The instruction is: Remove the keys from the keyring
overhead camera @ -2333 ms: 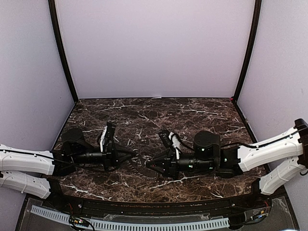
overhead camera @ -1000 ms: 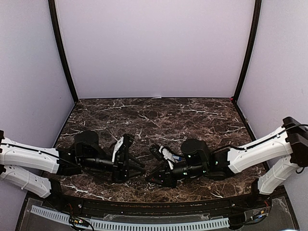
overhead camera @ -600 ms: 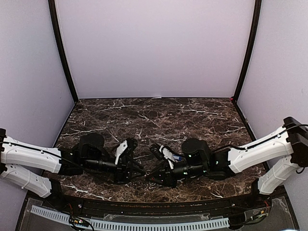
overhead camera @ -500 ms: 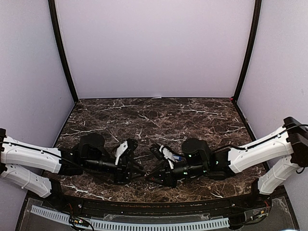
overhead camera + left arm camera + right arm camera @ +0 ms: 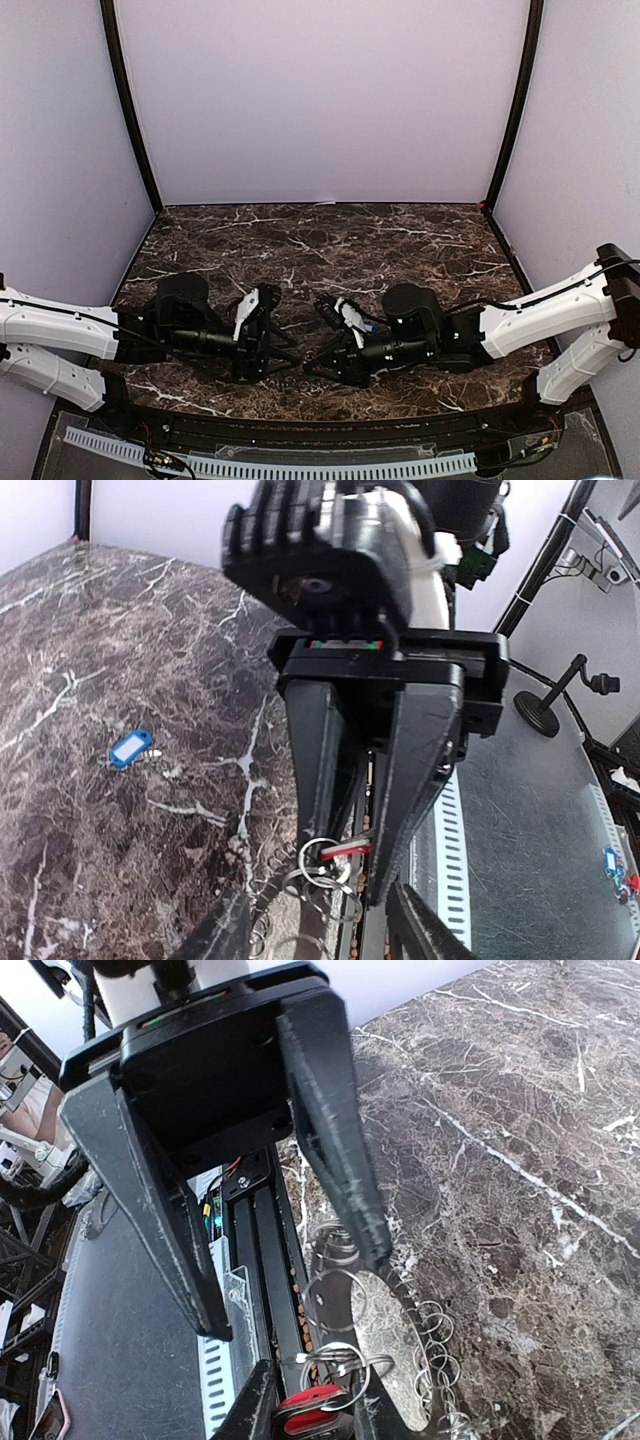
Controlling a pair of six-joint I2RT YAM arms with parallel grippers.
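Keys are judged half dealt with. The blue key [image 5: 130, 748] is seen lying alone on the counter [image 5: 330, 240], well apart from the right end effector [image 5: 348, 858], so it is taken as already off. The red key [image 5: 308, 1407] is pinched by its head between that end effector's nearly closed jaws. The keyring [image 5: 338, 1362] is seen joined to the red key by small split rings, just beside those jaws, so this key is left to be freed. The left end effector [image 5: 292, 1288] is held facing the right end effector, jaws well apart, nothing clamped. No container can be made out near the right end effector.
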